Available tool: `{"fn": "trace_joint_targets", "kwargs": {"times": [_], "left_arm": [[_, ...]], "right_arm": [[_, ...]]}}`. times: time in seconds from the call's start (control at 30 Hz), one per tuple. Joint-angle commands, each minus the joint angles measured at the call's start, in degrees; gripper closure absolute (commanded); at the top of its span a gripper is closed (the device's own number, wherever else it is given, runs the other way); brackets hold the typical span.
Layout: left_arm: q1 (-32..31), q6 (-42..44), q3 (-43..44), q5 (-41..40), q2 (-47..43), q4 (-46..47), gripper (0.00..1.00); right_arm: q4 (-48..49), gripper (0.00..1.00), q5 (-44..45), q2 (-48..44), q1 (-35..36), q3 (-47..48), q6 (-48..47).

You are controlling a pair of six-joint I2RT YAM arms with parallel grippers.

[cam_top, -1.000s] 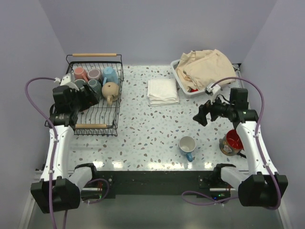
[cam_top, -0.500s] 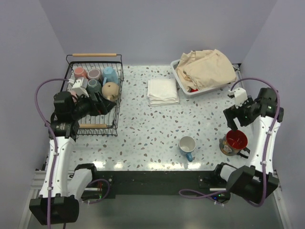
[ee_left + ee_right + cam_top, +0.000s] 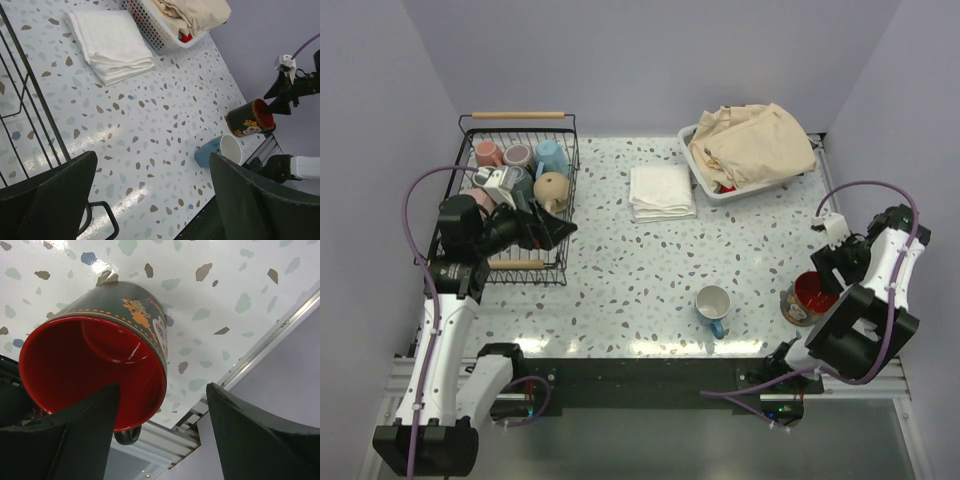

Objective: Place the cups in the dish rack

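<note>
The dish rack (image 3: 570,150) stands at the far left and holds several cups, among them pink (image 3: 487,153), mauve (image 3: 518,155), light blue (image 3: 552,156) and tan (image 3: 552,188). My left gripper (image 3: 556,232) is open and empty, hovering at the rack's right edge; in the left wrist view (image 3: 150,200) the rack's wires (image 3: 35,100) are on the left. A light blue cup with a white inside (image 3: 713,303) (image 3: 222,149) lies near the front. The dark patterned cup with a red inside (image 3: 807,297) (image 3: 95,370) stands at the front right. My right gripper (image 3: 825,268) (image 3: 160,430) is open just above it, jaws straddling its rim.
A folded white towel (image 3: 662,192) (image 3: 110,42) lies at the back centre. A white tub with beige cloth (image 3: 750,145) (image 3: 170,20) stands at the back right. The dark cup is close to the table's front-right edge (image 3: 240,375). Walls close in on both sides.
My left gripper has moved right, out from over the rack to its right edge. My right arm has swung right and down to the dark cup.
</note>
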Motion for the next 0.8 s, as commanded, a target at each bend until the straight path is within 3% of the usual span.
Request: {"fn": "trace_joint_targets", "kwargs": {"times": [0.0,0.27,0.33,0.37,0.57,0.77], "left_arm": [[-1.6,-4.5,-0.1,3.8,-2.0,3.8,0.0],[-2.0,-14.1,-4.8,10.6,-2.5,14.1,0.0],[-2.4,-15.4,-5.5,11.0,-2.5,16.5,0.0],[-2.6,-16.6,-5.7,11.1,-2.7,17.2,0.0],[-4.0,-25.8,-9.3,14.7,-2.0,29.5,0.0],[-10.6,-29.5,-8.5,11.0,0.8,38.0,0.0]], "right_arm": [[4.1,0.32,-1.3,2.1,-0.1,-2.2,-3.5],[5.1,0.73,-6.2,6.2,0.5,-3.4,-6.0],[4.6,0.95,-6.9,6.4,1.1,-3.4,-5.8],[4.6,1.0,-7.4,6.4,1.3,-3.3,-5.8],[-2.0,1.0,-13.6,3.0,1.4,3.8,-1.4],[-15.0,1.0,-29.6,-0.7,3.8,21.7,7.5]]}}
